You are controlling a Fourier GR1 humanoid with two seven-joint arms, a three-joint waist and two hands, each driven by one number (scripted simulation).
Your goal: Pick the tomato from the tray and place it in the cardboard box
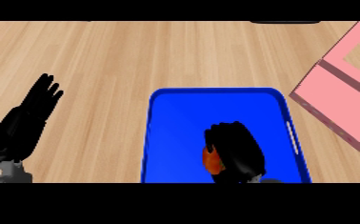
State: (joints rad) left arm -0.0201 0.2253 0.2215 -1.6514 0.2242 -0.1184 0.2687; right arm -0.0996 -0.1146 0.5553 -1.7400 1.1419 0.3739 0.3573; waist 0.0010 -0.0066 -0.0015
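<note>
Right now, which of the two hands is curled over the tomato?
The right hand, over the tomato in the blue tray; the left hand rests open, fingers straight.

Bare table (141,51) runs wide across twelve o'clock and down the nine o'clock side, open for passage. The blue tray (175,123) fills six o'clock; its raised rim walls the floor on the far, left and right sides. The right robot hand (235,151) sits curled over the tomato (209,158) low in the tray. At three o'clock the pink box (337,104) stands just beside the tray's right rim, a narrow strip of table between them. The left robot hand (32,118) rests open at eight o'clock, fingers up.
</note>
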